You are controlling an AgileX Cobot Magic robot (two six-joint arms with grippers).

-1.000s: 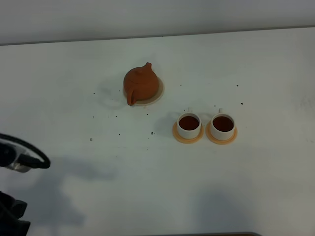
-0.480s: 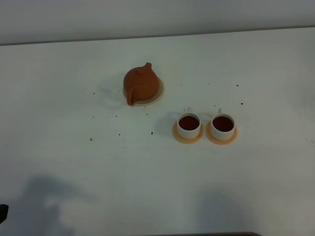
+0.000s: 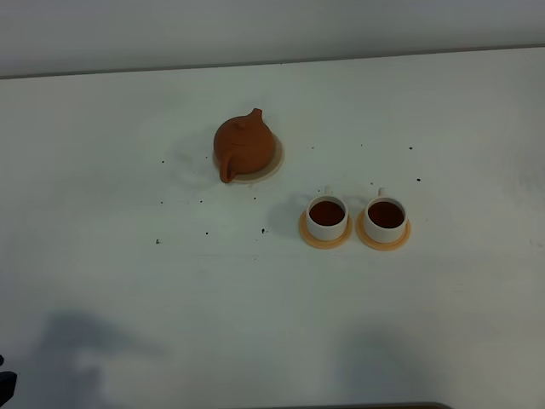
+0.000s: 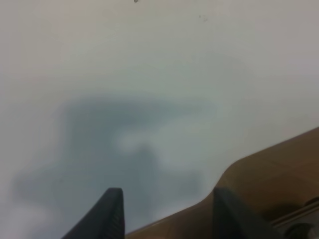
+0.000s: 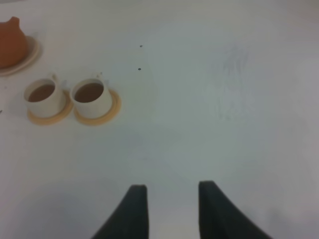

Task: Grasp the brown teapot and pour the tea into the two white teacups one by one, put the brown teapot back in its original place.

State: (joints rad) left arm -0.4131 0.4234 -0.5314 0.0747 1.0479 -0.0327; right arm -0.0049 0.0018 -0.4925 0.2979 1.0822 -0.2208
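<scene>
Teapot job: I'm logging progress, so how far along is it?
Looks finished. Both white teacups hold dark tea on their orange coasters, and the brown teapot sits on its beige saucer. Nothing is in hand: the left gripper and right gripper are open and empty.

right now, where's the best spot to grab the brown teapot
Probably the loop handle of the brown teapot. It juts toward the near-left edge, opposite the spout, clear of the saucer, so the left claw can approach from that side.

Teapot (image 5: 11,44) cut by frame edge in right wrist view.
</scene>
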